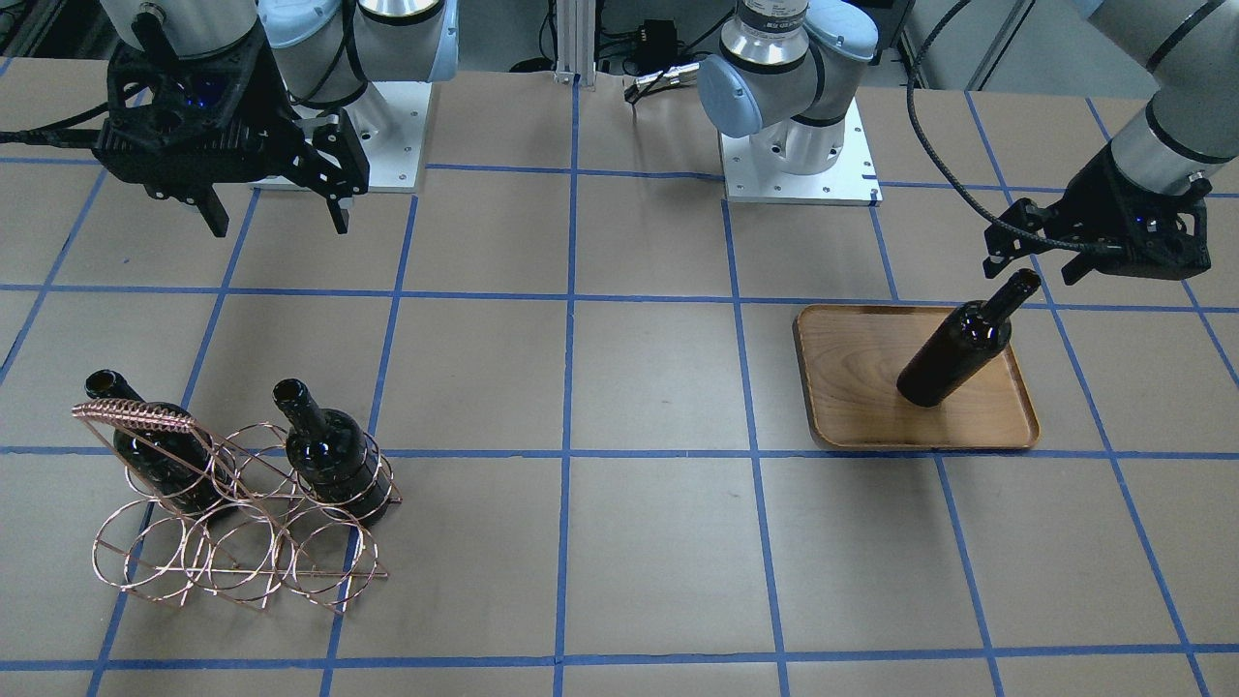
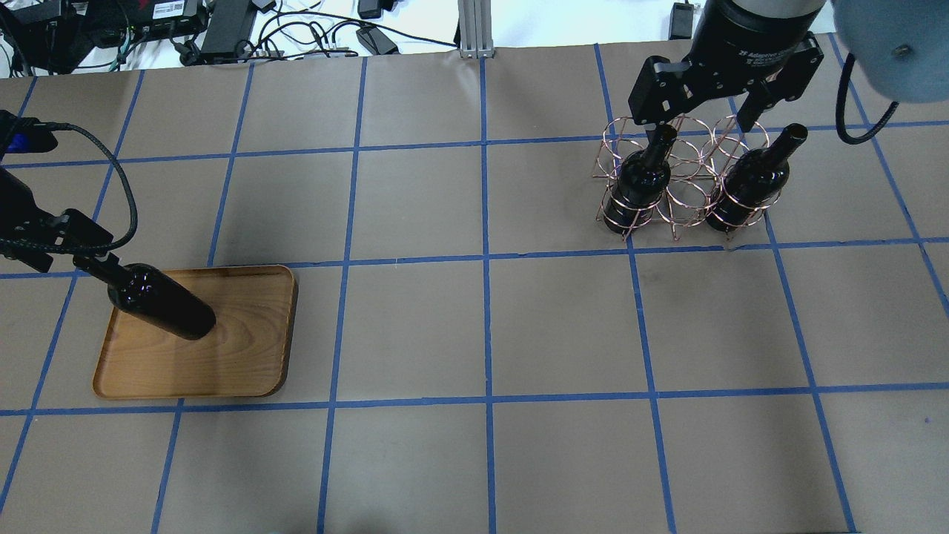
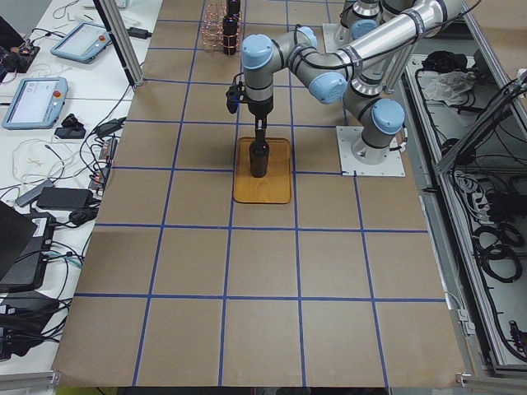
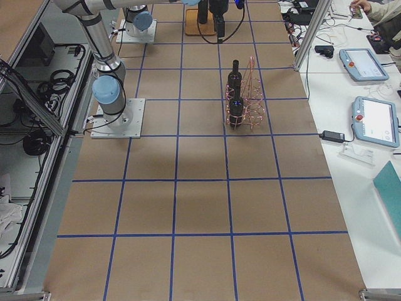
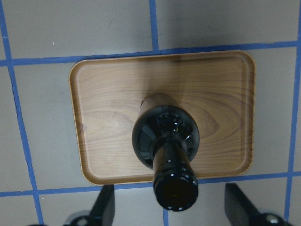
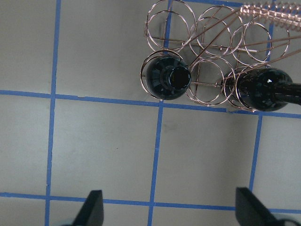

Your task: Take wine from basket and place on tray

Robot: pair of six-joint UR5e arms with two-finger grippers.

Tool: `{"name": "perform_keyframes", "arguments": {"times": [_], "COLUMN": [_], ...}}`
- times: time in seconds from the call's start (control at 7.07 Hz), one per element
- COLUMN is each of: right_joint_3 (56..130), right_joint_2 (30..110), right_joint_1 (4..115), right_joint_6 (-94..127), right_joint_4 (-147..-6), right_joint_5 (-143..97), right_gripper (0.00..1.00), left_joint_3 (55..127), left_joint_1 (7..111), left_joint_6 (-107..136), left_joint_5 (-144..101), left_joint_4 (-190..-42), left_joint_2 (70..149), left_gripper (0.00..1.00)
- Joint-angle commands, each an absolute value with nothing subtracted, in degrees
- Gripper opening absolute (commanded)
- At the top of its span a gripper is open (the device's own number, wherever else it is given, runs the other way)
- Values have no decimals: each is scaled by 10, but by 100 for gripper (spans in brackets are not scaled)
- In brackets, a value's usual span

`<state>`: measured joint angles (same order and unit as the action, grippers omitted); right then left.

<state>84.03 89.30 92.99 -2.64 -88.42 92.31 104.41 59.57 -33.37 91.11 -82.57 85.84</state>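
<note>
Wine point(image 5: 164, 136) stands on the tray point(image 5: 94, 94); left hand point(image 5: 170, 197), fingers point(image 5: 104, 207) spread at the neck's 3 and 9 o'clock, should lift straight up.

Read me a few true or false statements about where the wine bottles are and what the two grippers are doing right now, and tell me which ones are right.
1. One wine bottle stands upright on the tray. True.
2. The basket holds three bottles. False: only two bottles stand in it.
3. The left gripper is clamped on the neck of the bottle on the tray. False: its jaws stand apart on either side of the neck, not touching it.
4. The right gripper is open and holds nothing. True.
5. The tray touches the basket. False: they sit far apart.
</note>
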Motion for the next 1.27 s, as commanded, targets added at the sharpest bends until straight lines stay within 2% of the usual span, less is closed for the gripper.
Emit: {"name": "perform_keyframes", "arguments": {"times": [0.0,0.14,0.42,0.71,1.13], "right_joint_3": [840,840,840,841,841], "right_joint_2": [893,893,893,893,893], "right_joint_1": [930,930,930,930,930], "right_joint_6": [-26,-26,-26,-24,-24], "right_joint_4": [-883,-883,-883,-882,-884], "right_joint_5": [923,923,922,921,922], "right_gripper": [100,100,100,100,100], "left_joint_3": [1001,952,869,849,851], "left_joint_1": [599,613,726,801,806], "left_joint_6": [-329,-277,-119,-33,-30], "left_joint_5": [908,904,907,908,903], "left_joint_4": [-871,-926,-975,-974,-974], "left_joint_2": [845,845,847,854,855], "left_gripper": [100,99,100,100,100]}}
